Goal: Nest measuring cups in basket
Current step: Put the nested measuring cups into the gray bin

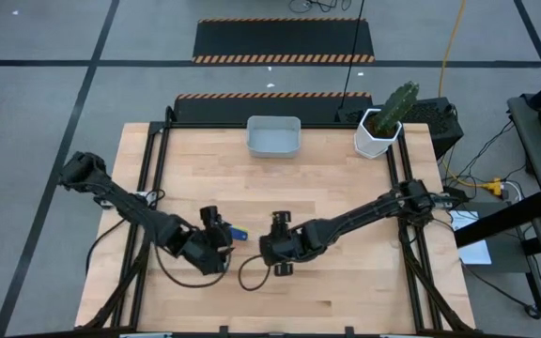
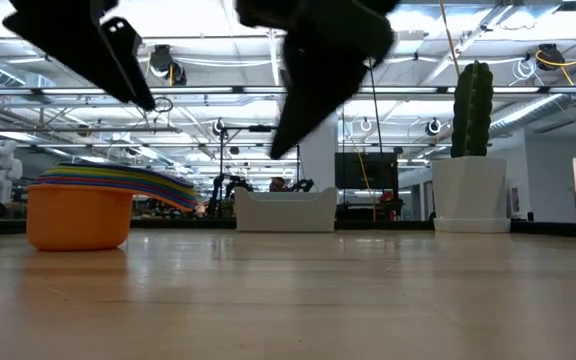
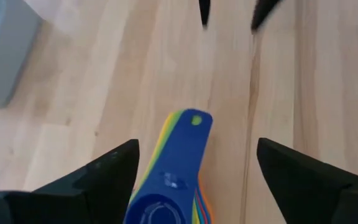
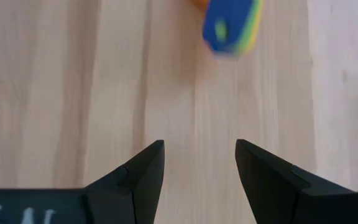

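Note:
The measuring cups (image 2: 80,214) sit nested in one stack on the table, the orange one outermost. Their stacked handles (image 3: 180,155), dark blue on top, fan out toward the right arm. My left gripper (image 3: 196,146) hovers open above the stack (image 1: 238,233), a finger on either side of the handles, touching nothing. My right gripper (image 4: 199,144) is open and raised over bare wood just right of the stack, and the handle ends (image 4: 232,25) show ahead of it. The grey-blue basket (image 1: 273,137) stands at the far edge.
A white faceted pot with a green cactus (image 1: 380,127) stands at the far right corner, to the right of the basket (image 2: 286,210). In the low view both grippers (image 2: 118,50) (image 2: 318,70) hang above table height. Bare wood lies between the stack and the basket.

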{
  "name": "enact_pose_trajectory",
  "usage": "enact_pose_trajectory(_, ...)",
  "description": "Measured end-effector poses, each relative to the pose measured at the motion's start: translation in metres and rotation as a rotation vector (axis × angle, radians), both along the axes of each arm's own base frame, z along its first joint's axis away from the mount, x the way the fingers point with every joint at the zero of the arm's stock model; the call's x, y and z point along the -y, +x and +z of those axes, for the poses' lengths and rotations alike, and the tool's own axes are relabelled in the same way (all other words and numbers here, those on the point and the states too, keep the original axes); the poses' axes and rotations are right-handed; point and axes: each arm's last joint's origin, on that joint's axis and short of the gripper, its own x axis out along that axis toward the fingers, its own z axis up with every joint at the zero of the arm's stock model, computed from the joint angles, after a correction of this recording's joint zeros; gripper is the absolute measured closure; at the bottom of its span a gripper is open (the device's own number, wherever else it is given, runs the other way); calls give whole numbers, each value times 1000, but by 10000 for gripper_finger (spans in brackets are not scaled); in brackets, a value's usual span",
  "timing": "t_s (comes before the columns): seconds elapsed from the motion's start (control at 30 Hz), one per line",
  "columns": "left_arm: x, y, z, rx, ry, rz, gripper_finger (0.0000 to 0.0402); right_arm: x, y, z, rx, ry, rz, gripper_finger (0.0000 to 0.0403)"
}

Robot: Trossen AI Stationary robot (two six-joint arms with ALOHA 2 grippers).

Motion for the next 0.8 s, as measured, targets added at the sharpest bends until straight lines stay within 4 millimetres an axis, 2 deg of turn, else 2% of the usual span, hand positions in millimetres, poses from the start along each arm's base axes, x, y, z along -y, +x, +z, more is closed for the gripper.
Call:
enact_pose_trajectory(0.13, -6, 13, -9, -32, -7, -26, 67, -1, -29, -2, 13, -4, -40, 211)
enact_pose_trajectory(0.4, -29, 44, -28, -91, -105, -95, 66, 6, -82, 0, 232, 118, -60, 211)
enact_pose_trajectory(0.53, -37, 51, -41, -158, -146, -113, 66, 14, -105, -6, 312, 164, -66, 211)
enact_pose_trajectory(0.67, -41, 55, -50, -198, -155, -104, 68, 20, -121, -12, 353, 190, -74, 211)
enact_pose_trajectory(0.8, -46, 57, -54, -215, -148, -90, 88, 22, -125, -18, 346, 192, -83, 211)
